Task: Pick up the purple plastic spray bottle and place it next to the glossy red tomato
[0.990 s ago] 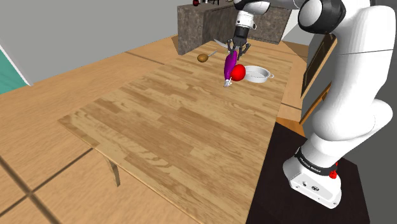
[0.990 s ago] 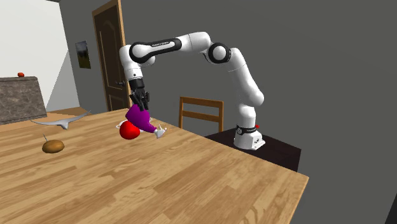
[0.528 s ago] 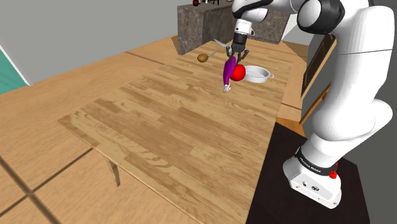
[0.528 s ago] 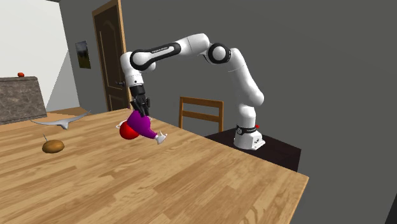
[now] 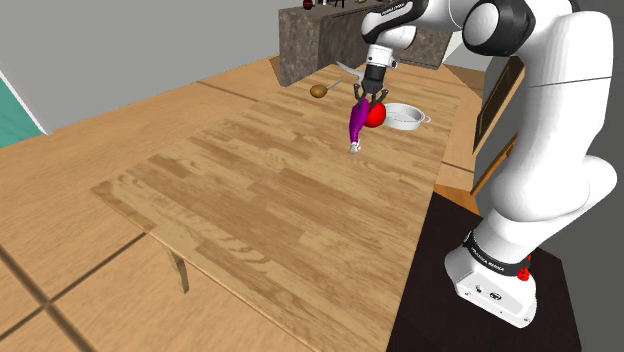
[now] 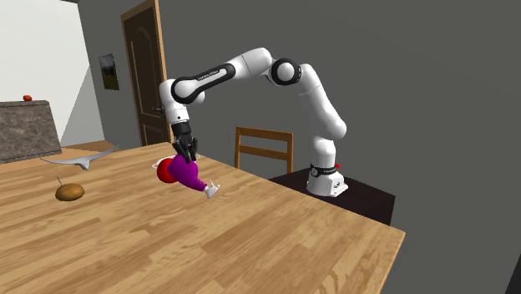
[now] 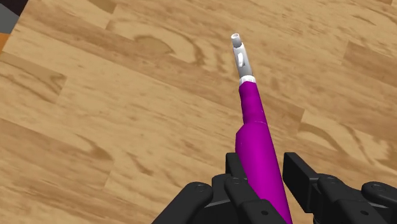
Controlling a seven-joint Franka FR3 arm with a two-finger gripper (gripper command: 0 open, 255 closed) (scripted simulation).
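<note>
While clasped by gripper (image 7: pixel 266 168), bottle (image 7: pixel 256 130) beside tomato (image 5: pixel 377 116), over open table (image 5: pixel 250 205)

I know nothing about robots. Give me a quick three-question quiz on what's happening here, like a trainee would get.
1. True or false: the gripper is shut on the purple spray bottle.
2. The bottle's white nozzle points: A) straight up, B) slanting down towards the wooden table, C) into the gripper.
3. Fill in: the tomato beside the bottle is coloured ____.
Key: 1 true; 2 B; 3 red.
</note>
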